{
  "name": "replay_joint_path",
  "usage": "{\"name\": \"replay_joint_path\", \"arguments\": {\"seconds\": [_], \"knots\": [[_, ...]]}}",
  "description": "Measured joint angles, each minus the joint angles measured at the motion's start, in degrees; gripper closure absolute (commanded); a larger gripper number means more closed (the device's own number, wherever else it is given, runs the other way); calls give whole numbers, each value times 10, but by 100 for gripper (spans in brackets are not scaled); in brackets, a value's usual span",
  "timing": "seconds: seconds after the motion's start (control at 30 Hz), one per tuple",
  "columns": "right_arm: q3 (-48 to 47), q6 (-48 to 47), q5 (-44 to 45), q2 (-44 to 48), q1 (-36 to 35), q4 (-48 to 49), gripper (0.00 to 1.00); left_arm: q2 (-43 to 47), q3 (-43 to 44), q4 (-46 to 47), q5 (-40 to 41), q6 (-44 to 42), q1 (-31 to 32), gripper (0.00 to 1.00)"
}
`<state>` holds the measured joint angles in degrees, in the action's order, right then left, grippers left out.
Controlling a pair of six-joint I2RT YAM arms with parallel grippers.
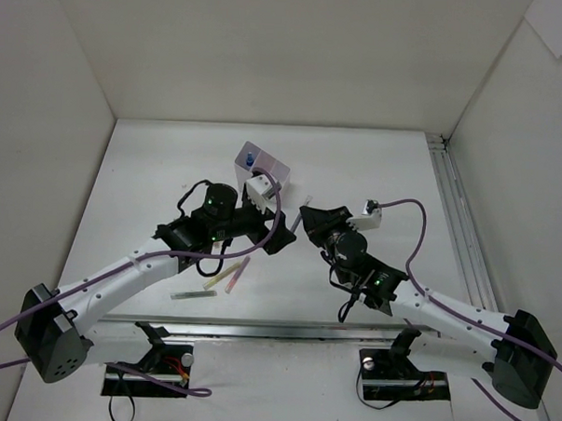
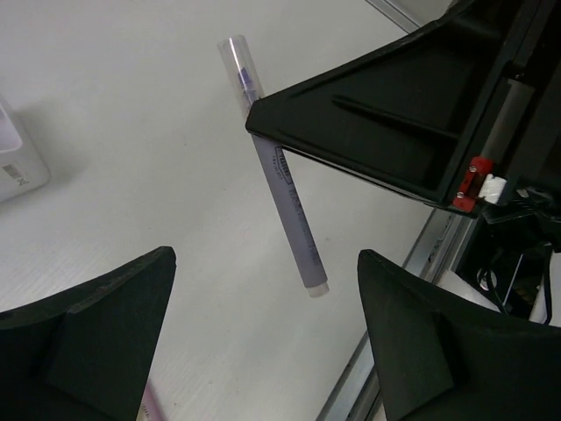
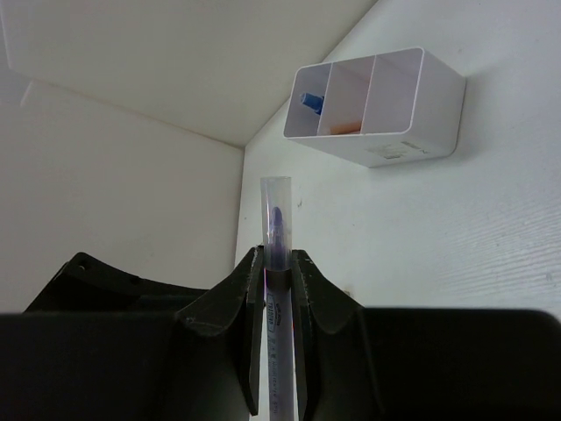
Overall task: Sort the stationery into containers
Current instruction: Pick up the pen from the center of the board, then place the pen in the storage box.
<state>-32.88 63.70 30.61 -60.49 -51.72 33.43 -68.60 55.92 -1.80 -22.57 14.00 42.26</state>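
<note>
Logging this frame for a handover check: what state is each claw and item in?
Right claw, shut on the grey pen.
Left claw, open, fingers either side of the pen, not touching.
Grey pen, capped, held above the table.
Box, upright, blue-tipped item and orange item inside.
Loose sticks, lying flat on the table.

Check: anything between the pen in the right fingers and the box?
Nothing visible. In the right wrist view only bare table lies between the pen and the box. The open left gripper sits close beside the pen, seemingly off that line.
</note>
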Motion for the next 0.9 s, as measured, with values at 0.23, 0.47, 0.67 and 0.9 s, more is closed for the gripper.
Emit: {"name": "replay_joint_path", "arguments": {"seconds": [0.23,0.47,0.67,0.9], "knots": [[0,18,1,-1,0,0,100,-35,6,-11,19,-6,3,27],[0,25,1,-3,0,0,100,-56,29,-26,21,-13,14,69],[0,30,7,-4,0,3,100,-56,32,-28,25,-18,16,100],[0,26,7,-4,1,4,74,-55,46,-55,43,-13,17,100]]}}
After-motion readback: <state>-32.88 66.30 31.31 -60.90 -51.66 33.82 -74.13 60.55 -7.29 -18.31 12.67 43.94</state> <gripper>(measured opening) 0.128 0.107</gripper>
